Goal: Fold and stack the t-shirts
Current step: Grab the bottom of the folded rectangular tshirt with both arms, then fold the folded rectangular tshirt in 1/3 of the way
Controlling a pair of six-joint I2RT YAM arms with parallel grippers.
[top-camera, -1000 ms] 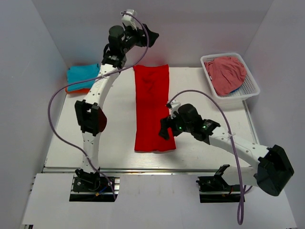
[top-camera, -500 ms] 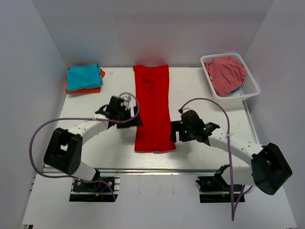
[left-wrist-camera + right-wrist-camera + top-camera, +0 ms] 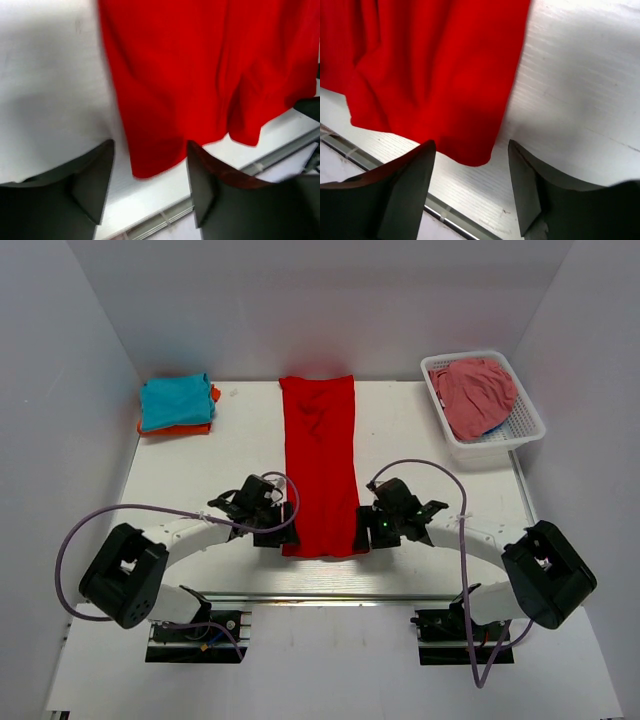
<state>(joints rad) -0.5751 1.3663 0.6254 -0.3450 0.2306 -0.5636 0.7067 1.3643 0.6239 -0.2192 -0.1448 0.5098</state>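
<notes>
**Both tools poised at the hem.** A red t-shirt (image 3: 320, 465) is laid flat as a long, narrow strip down the middle of the desk (image 3: 180, 470). Its far end reaches the far edge, and its hem lies just short of the near edge. The left tool (image 3: 150, 145) is set low over the near-left corner of the hem, and the right tool (image 3: 471, 145) over the near-right corner. Each is seen with its jaws apart and a corner of cloth lying between them, with nothing pinched yet.

A teal t-shirt (image 3: 175, 400) is stacked, folded, on an orange t-shirt (image 3: 180, 429) at the far-left corner of the desk, well apart from the red one. A white basket (image 3: 487, 448) holding pinkish cloth (image 3: 475, 395) is placed at the far-right corner.

The red cloth is judged to be light, soft and limp, so it can be expected to sag and drape wherever it is not held. It is neither fragile nor notably slippery. Hold is best taken at the two hem corners together, with the fingers pressed close to the desk so that every layer is caught. A shallow bite could take only the top layer, and an uneven lift by the two tools could leave the fold skewed.
</notes>
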